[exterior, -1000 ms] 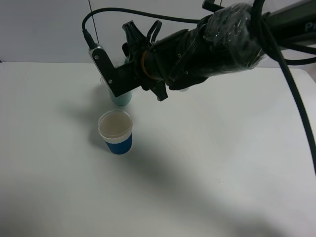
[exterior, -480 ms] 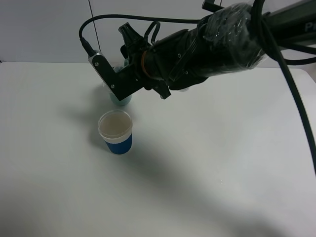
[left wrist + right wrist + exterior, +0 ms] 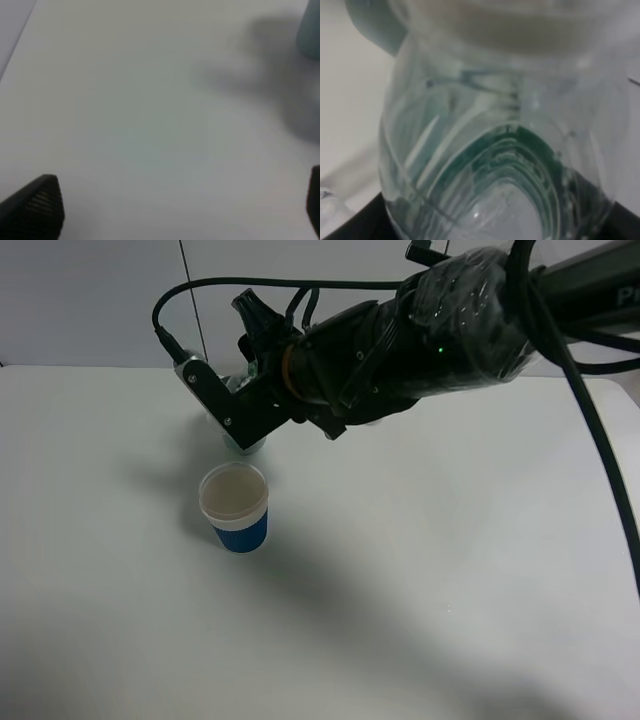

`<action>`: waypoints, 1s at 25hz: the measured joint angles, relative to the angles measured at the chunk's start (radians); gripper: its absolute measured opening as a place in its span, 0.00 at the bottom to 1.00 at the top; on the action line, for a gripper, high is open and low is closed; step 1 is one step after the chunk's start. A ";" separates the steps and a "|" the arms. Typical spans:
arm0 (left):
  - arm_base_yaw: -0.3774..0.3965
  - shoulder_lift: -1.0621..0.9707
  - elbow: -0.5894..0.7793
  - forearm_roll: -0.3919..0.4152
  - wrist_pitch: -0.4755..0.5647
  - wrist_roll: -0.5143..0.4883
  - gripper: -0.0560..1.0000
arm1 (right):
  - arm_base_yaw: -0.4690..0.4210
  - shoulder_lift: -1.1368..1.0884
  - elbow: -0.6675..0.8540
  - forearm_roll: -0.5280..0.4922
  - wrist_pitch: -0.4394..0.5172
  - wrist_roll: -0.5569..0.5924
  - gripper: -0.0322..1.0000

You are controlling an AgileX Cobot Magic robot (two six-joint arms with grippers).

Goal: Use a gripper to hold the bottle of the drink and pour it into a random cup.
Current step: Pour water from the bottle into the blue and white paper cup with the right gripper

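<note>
My right gripper [image 3: 233,402] reaches across from the right and is shut on the bottle of the drink [image 3: 495,150]. The bottle is clear with a green label, fills the right wrist view, and is mostly hidden by the hand in the exterior high view. The gripper hangs tilted just above and behind the blue cup [image 3: 235,507], which stands upright with its white inside showing. My left gripper [image 3: 175,210] is open and empty over bare table; its black fingertips [image 3: 35,210] show only at the edges of the left wrist view.
A teal-green cup [image 3: 247,445] stands right behind the blue cup, partly covered by the right gripper; it also shows in the left wrist view [image 3: 310,27]. The white table [image 3: 450,570] spreads to the front and right. The right arm's black cables [image 3: 590,440] hang at the right.
The right gripper with the bottle has tilted and shifted slightly down and left, covering more of the teal-green cup. The blue cup has not moved.
</note>
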 joint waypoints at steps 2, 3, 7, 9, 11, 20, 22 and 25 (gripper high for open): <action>0.000 0.000 0.000 0.000 0.000 0.000 0.98 | 0.000 0.000 0.000 -0.004 0.000 -0.014 0.58; 0.000 0.000 0.000 0.000 0.000 0.000 0.98 | 0.000 0.000 0.000 -0.004 0.000 -0.019 0.58; 0.000 0.000 0.000 0.000 0.000 0.000 0.98 | 0.008 0.000 0.000 -0.012 0.001 -0.039 0.58; 0.000 0.000 0.000 0.000 0.000 0.000 0.98 | 0.008 0.000 0.000 -0.023 0.001 -0.042 0.58; 0.000 0.000 0.000 0.000 0.000 0.000 0.98 | 0.008 0.000 0.000 -0.028 0.001 -0.045 0.58; 0.000 0.000 0.000 0.003 0.000 0.000 0.98 | 0.020 0.000 0.000 -0.031 0.005 -0.069 0.58; 0.000 0.000 0.000 0.003 0.000 0.000 0.98 | 0.020 0.000 0.000 -0.031 0.010 -0.086 0.58; 0.000 0.000 0.000 0.003 0.000 0.000 0.98 | 0.020 0.000 0.000 -0.031 0.009 -0.103 0.58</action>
